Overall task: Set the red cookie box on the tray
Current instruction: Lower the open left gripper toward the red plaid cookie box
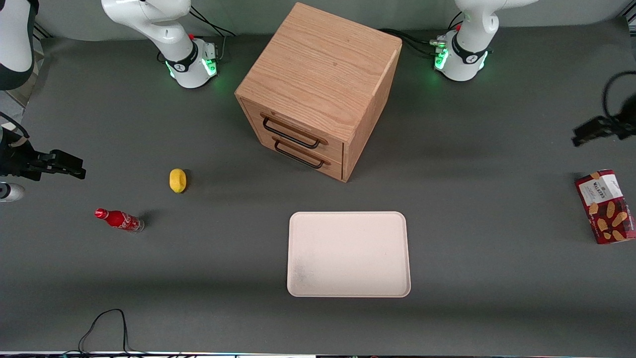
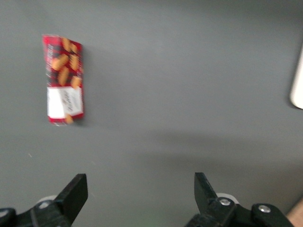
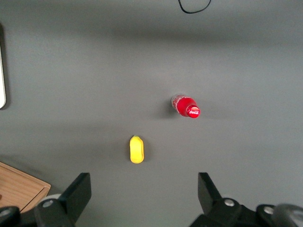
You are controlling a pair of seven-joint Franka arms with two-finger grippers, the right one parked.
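The red cookie box (image 1: 607, 206) lies flat on the grey table toward the working arm's end, with its white label and cookie pictures facing up. It also shows in the left wrist view (image 2: 64, 78). The cream-pink tray (image 1: 348, 253) lies in the middle of the table, near the front camera and in front of the cabinet; its edge shows in the left wrist view (image 2: 298, 80). My left gripper (image 1: 579, 136) hangs in the air, a little farther from the front camera than the box and apart from it. It is open and empty (image 2: 139, 182).
A wooden two-drawer cabinet (image 1: 318, 89) stands in the middle of the table, farther from the front camera than the tray. A yellow lemon (image 1: 177, 180) and a small red soda bottle (image 1: 119, 220) lie toward the parked arm's end. A black cable (image 1: 104, 323) loops at the front edge.
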